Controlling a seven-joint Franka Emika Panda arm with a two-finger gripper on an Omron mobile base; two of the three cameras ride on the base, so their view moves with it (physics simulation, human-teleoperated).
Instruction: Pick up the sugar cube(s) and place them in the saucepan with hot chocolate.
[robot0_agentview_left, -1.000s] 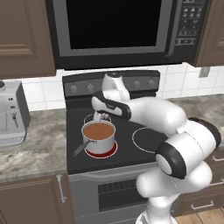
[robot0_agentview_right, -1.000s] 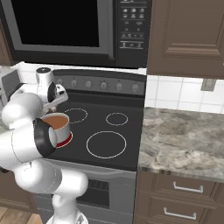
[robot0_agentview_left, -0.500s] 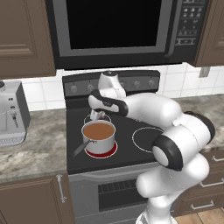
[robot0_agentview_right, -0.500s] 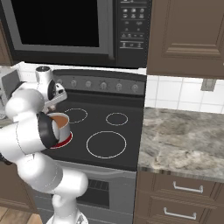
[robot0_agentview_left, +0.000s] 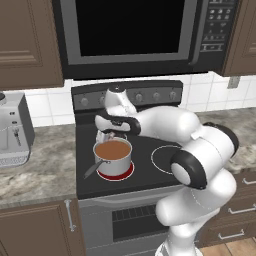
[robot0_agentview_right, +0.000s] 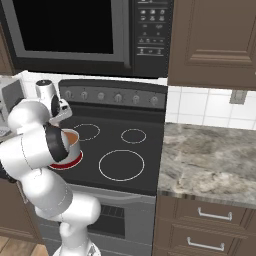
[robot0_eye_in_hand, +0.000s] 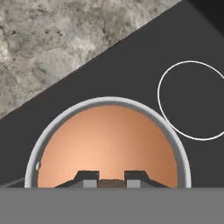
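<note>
So my gripper (robot0_eye_in_hand: 111, 178) is sitting right over the saucepan (robot0_eye_in_hand: 175, 144), fingertips (robot0_eye_in_hand: 89, 176) drawn close together with a small brownish bit pinched between them. I reckon that's a sugar cube, but it's too small to say for sure. The hot chocolate (robot0_eye_in_hand: 107, 140) is directly below, a flat brown disc filling the pan, which is why I've lined up over it: whatever drops lands in the liquid, not on the stove (robot0_agentview_left: 150, 172). The saucepan rests on the glowing red burner (robot0_agentview_left: 116, 173) at the stove's front left, handle (robot0_agentview_left: 93, 170) pointing toward the counter (robot0_agentview_left: 37, 165) beside it. Releasing looks like the next call.
</note>
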